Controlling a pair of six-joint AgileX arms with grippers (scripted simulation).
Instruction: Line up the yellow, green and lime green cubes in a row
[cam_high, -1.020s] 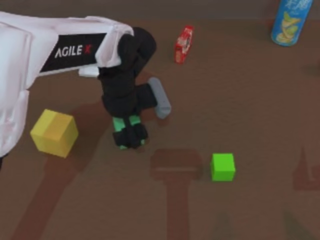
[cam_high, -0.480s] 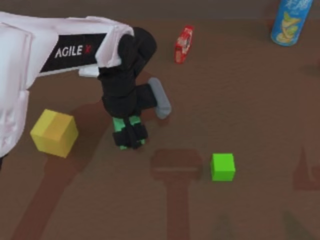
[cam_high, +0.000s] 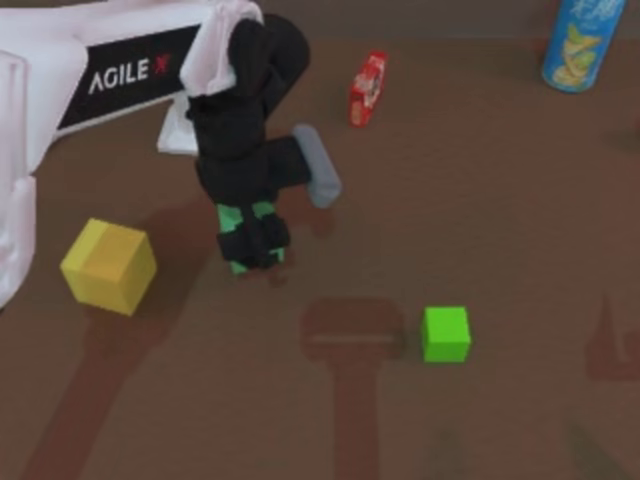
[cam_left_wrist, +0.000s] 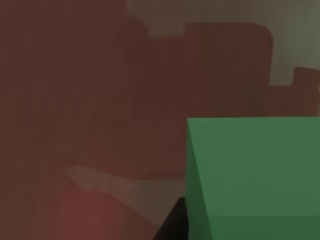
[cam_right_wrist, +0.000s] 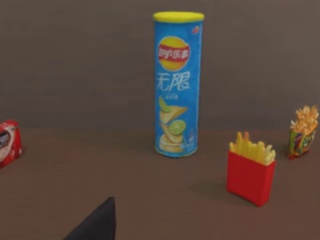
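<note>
Left gripper (cam_high: 252, 245): my jaws pinched the matte medium-green cube (cam_high: 232, 216), between the other two.
Yellow matte cube (cam_high: 108, 265): left side of the table.
Lime-green cube (cam_high: 446, 333): right, apart.
Around: red packet (cam_high: 366, 88), blue crisp can (cam_high: 582, 42) at the far edge.
Right gripper: cannot tell.

Soft, moderate light falls evenly on the matte brown bench (cam_high: 500, 200) with no glare, and broad reddish shadows with fairly crisp edges cross it, one long and post-shaped beside the small bright lime-green cube (cam_high: 446, 333). The white-and-black left arm (cam_high: 120, 70) throws a dim diagonal shadow past the large yellow cube (cam_high: 108, 265). In the left wrist view the medium-green cube (cam_left_wrist: 255, 175) is flatly lit, its side face darker, while the right wrist view is gently blurred and its back wall dim.
</note>
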